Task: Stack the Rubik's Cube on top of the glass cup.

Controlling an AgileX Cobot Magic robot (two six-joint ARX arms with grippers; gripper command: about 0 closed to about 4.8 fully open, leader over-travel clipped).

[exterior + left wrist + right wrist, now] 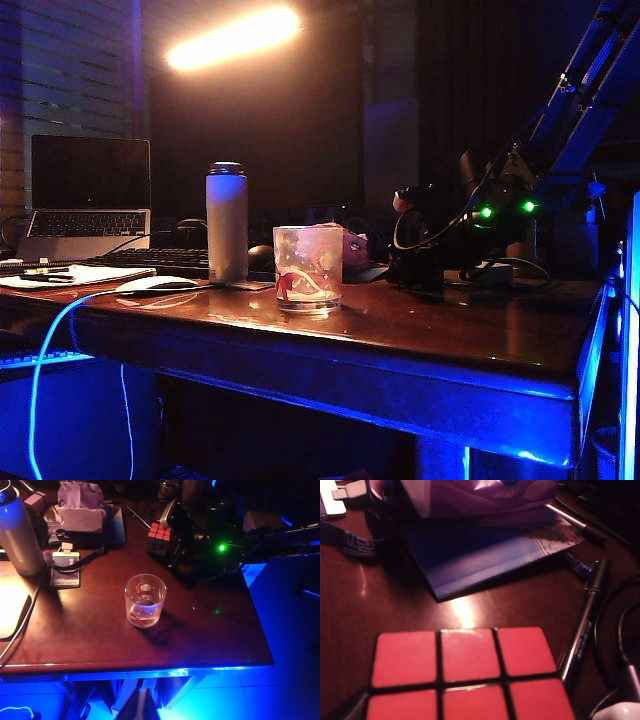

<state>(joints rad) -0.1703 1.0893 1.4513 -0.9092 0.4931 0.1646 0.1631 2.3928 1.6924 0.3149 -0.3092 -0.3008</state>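
We read the right gripper (172, 540) as released, its jaws spread wide; it sits low over the far part of the table (210, 630), just beside the Rubik's Cube (159, 536). In the right wrist view the cube's (465, 672) red top face with black grid lines fills the near field, and no finger shows against it. Whether a jaw touches the cube we cannot tell. In the exterior view this gripper (415, 240) appears as a dark mass below two green lights, to the right of the glass cup (308, 266).

The left gripper's jaws are shut on nothing.

The glass cup (145, 600) stands upright and alone near the table's front edge, well apart from the cube. Beside the cube lie a black pen (585, 625) and a blue notebook (480, 555) under a purple packet (485, 497). A white bottle (227, 222) stands left of the cup, near a badge on a lanyard (66, 566).
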